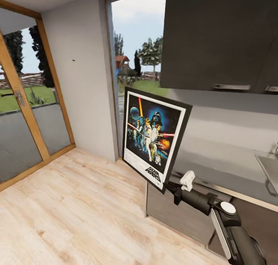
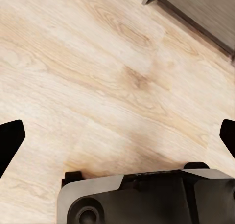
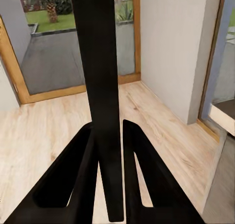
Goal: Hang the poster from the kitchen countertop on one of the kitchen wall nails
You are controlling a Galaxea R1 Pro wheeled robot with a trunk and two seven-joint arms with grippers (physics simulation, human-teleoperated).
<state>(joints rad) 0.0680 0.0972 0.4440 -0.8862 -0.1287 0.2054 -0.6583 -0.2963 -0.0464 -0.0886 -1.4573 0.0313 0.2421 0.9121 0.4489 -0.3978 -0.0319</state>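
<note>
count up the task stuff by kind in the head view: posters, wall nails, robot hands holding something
Poster: 1
Wall nail: 1
Right hand gripping the poster's lower corner: 1
Total: 3

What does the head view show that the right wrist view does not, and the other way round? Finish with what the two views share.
Head view alone: the poster's printed face, the wall nail and dark upper cabinets.

Right wrist view alone: the right pincer from behind, its fingers clamped on the poster's thin dark edge.

Both: the poster held up, the pale wood floor, the grey wall and the wood-framed glass door.
</note>
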